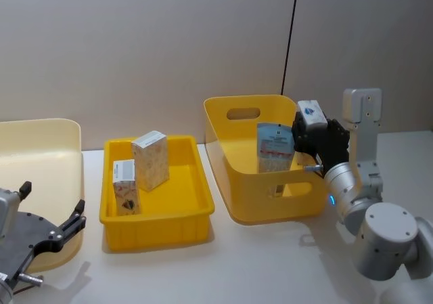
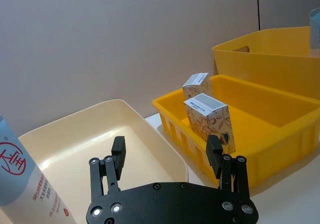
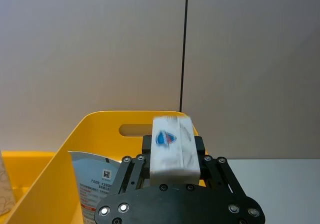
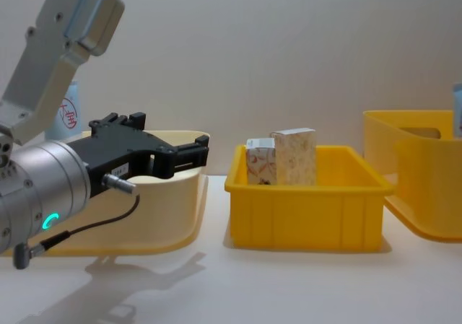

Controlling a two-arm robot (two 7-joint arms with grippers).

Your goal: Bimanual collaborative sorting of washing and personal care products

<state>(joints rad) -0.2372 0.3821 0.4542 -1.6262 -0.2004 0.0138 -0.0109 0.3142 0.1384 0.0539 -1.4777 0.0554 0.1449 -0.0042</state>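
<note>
Two beige floral cartons (image 1: 150, 159) (image 1: 126, 187) stand in the shallow yellow tray (image 1: 157, 228). A pale-blue tube (image 1: 275, 148) leans upright inside the deep yellow basket (image 1: 230, 131). My right gripper (image 1: 308, 125) is shut on a small white pack with a blue mark (image 3: 172, 140), held just above the basket's right rim. My left gripper (image 2: 166, 154) hovers open over the near edge of the cream bin (image 2: 75, 139), nothing between its fingers. A white bottle with a red round mark (image 2: 17, 181) stands inside that bin.
The three containers sit in a row on the white table: cream bin left, tray (image 4: 310, 208) middle, basket (image 4: 426, 183) right. A plain wall stands close behind them. Bare table lies in front of the containers.
</note>
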